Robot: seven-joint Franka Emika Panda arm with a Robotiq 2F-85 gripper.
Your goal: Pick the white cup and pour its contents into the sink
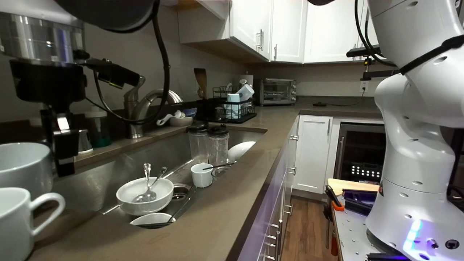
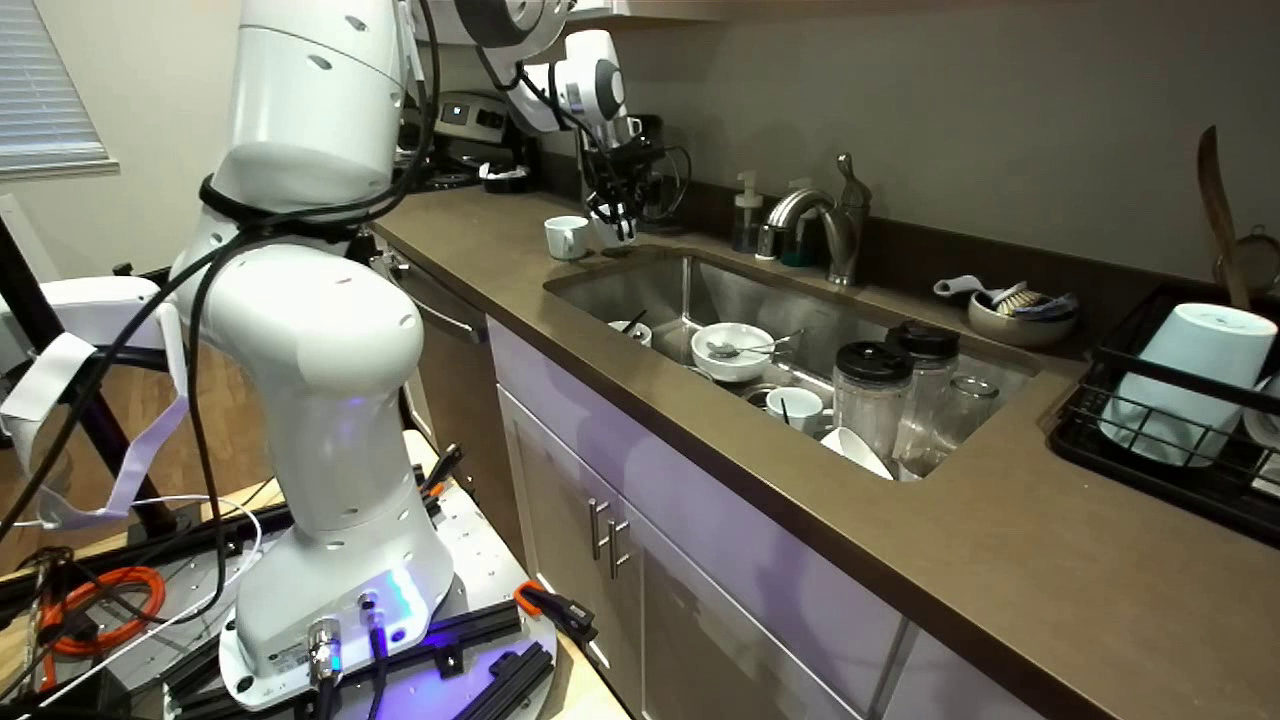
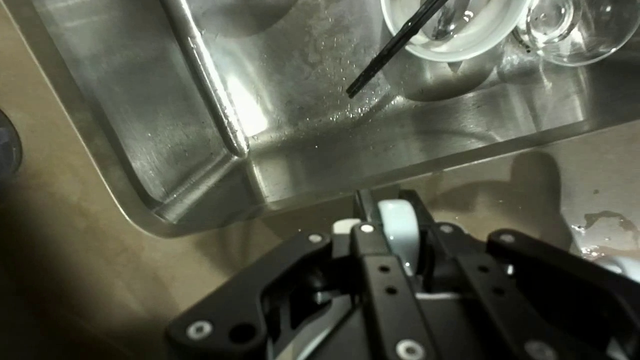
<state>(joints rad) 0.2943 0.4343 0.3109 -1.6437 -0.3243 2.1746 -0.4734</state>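
The white cup (image 1: 21, 165) is beside my gripper (image 1: 65, 165) at the left of an exterior view. It also shows under my gripper (image 2: 618, 212) as a white cup (image 2: 613, 230) just left of the sink (image 2: 690, 262). In the wrist view my fingers (image 3: 386, 196) are closed around its white handle (image 3: 401, 230). The cup appears slightly raised over the counter; the gap is hard to judge. Its body is mostly hidden behind the gripper in the wrist view, and its contents do not show. The sink (image 3: 320, 172) lies ahead of the fingertips.
A look-alike white mug (image 1: 14, 224) stands close by on the counter, also in an exterior view (image 2: 567, 238). The sink holds a white bowl (image 2: 733, 352), small cups, and black-lidded jars (image 2: 873, 395). A chrome faucet (image 2: 845, 235) and soap bottle (image 2: 748, 210) stand behind it.
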